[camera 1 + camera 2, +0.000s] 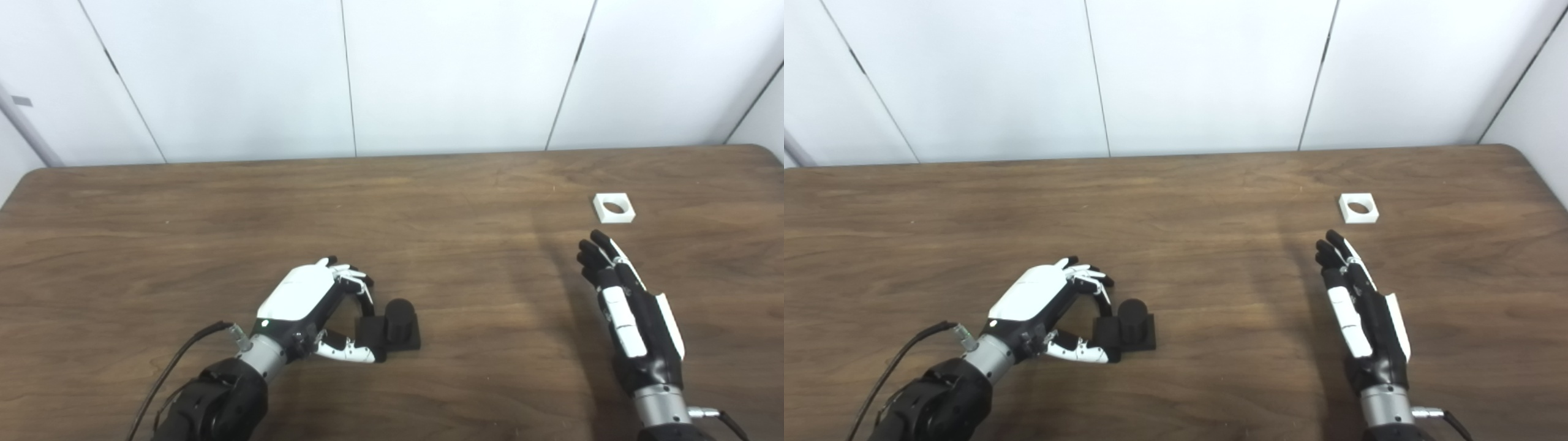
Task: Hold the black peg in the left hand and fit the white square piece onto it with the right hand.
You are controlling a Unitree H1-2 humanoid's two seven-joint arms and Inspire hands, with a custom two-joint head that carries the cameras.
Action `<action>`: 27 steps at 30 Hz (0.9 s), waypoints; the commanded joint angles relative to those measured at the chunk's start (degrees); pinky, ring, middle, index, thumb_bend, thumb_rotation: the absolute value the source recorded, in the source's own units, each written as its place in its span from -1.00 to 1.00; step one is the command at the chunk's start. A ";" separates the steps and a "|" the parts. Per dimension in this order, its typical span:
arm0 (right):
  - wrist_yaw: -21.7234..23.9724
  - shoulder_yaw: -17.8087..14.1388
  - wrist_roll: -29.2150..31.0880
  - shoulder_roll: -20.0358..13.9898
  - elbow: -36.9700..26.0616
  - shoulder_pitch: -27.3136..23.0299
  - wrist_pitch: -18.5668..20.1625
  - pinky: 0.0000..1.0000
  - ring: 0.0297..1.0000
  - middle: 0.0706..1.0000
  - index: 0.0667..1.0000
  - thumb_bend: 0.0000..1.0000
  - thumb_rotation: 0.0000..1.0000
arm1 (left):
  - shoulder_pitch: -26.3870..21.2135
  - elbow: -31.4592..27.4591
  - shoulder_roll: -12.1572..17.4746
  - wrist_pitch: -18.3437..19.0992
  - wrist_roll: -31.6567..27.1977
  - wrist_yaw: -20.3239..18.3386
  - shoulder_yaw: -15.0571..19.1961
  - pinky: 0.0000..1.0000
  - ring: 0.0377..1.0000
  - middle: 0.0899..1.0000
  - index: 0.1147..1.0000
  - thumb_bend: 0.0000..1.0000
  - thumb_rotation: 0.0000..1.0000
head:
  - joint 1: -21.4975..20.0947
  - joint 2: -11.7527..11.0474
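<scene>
black peg (399, 323) upright on table (429, 184), left hand (312, 300) pinching its base; right hand (631, 312) spread, white square piece (614, 207) at its 12 o'clock.

Two head cameras, side by side, look down at seemingly the same table (429, 196).

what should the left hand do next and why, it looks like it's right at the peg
Probably keep the left hand on the black peg and hold it still. Its fingers and thumb already flank the peg's base on the table, though a firm grip isn't visible. The right hand is open, short of the white square piece, which lies untouched.
</scene>
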 commanded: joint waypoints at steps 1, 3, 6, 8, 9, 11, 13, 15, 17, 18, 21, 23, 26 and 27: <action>-1.17 -0.79 -1.39 -0.09 -3.23 1.29 -0.11 0.79 0.75 0.73 0.73 0.08 0.37 | 0.25 -0.06 0.92 -0.40 -0.34 -2.43 -1.03 1.00 0.76 0.54 -0.16 0.04 -0.90 | -0.30 0.02; -2.83 -1.39 -5.41 -0.56 -3.87 0.11 1.32 0.66 0.71 0.70 0.66 0.12 0.15 | 0.30 0.17 1.07 -0.63 -0.44 -2.12 -0.99 1.00 0.76 0.54 -0.16 0.04 -0.90 | -0.82 0.00; -4.51 -2.22 -11.46 -2.12 -4.42 -2.17 3.22 0.66 0.70 0.66 0.57 0.27 -0.02 | 0.35 0.33 1.32 -0.85 -0.53 -1.85 -0.92 1.00 0.77 0.54 -0.16 0.04 -0.90 | -1.80 -0.08; -4.42 -3.25 -11.43 -2.86 -4.80 -3.89 4.52 0.71 0.73 0.66 0.51 0.36 -0.25 | 0.34 0.26 1.50 -0.74 -0.50 -1.93 -0.94 1.00 0.77 0.55 -0.16 0.04 -0.90 | -2.49 -0.14; -4.37 -3.82 -11.41 -3.34 -4.88 -4.86 5.04 0.72 0.74 0.67 0.48 0.37 -0.33 | 0.36 0.24 1.60 -0.76 -0.55 -1.91 -0.92 1.00 0.77 0.55 -0.16 0.04 -0.90 | -2.99 -0.16; -4.60 -4.63 -12.94 -4.68 -5.05 -6.78 6.50 0.77 0.78 0.68 0.41 0.43 -0.45 | 0.41 0.34 1.81 -0.90 -0.51 -1.72 -0.93 1.00 0.78 0.55 -0.16 0.04 -0.90 | -3.91 -0.24; -4.77 -5.26 -15.33 -6.47 -5.32 -8.94 9.20 0.82 0.81 0.72 0.36 0.48 -0.49 | 0.46 0.46 2.00 -1.06 -0.42 -1.47 -0.90 1.00 0.77 0.55 -0.16 0.04 -0.90 | -5.16 -0.32; -4.75 -5.59 -17.90 -8.39 -5.28 -10.75 11.46 0.84 0.82 0.73 0.34 0.52 -0.50 | 0.55 0.38 2.13 -1.22 -0.39 -1.32 -0.88 1.00 0.78 0.55 -0.16 0.04 -0.90 | -6.10 -0.35; -4.42 -5.90 -20.24 -10.91 -4.81 -12.75 13.03 0.80 0.81 0.72 0.31 0.60 -0.52 | 0.65 0.44 2.36 -1.70 -0.28 -1.02 -0.92 1.00 0.77 0.54 -0.16 0.04 -0.90 | -7.09 -0.37; -4.06 -6.07 -21.00 -12.13 -4.65 -13.87 14.22 0.79 0.80 0.72 0.31 0.61 -0.53 | 0.72 0.50 2.45 -1.93 -0.33 -0.87 -0.88 1.00 0.77 0.54 -0.16 0.04 -0.90 | -7.80 -0.35; -3.09 -6.00 -22.59 -14.89 -4.17 -16.41 17.04 0.79 0.81 0.72 0.29 0.67 -0.58 | 0.89 0.56 2.70 -2.53 -0.55 -0.71 -0.69 1.00 0.77 0.54 -0.16 0.04 -0.90 | -9.44 -0.28; -2.19 -5.39 -23.74 -16.97 -3.58 -17.67 18.08 0.79 0.82 0.73 0.28 0.70 -0.60 | 1.00 0.73 2.87 -3.22 -0.63 -0.39 -0.54 1.00 0.76 0.53 -0.16 0.04 -0.90 | -10.46 -0.30; -0.76 -3.97 -26.60 -19.63 -2.73 -19.40 20.05 0.77 0.82 0.73 0.28 0.72 -0.60 | 1.16 1.01 3.13 -4.18 -0.70 0.11 -0.25 1.00 0.75 0.52 -0.16 0.04 -0.90 | -12.05 -0.24; -0.02 -3.08 -27.93 -21.04 -1.67 -20.45 20.68 0.72 0.80 0.74 0.28 0.74 -0.61 | 1.20 1.01 3.22 -4.44 -0.69 0.16 -0.13 1.00 0.74 0.52 -0.16 0.04 -0.90 | -12.61 -0.21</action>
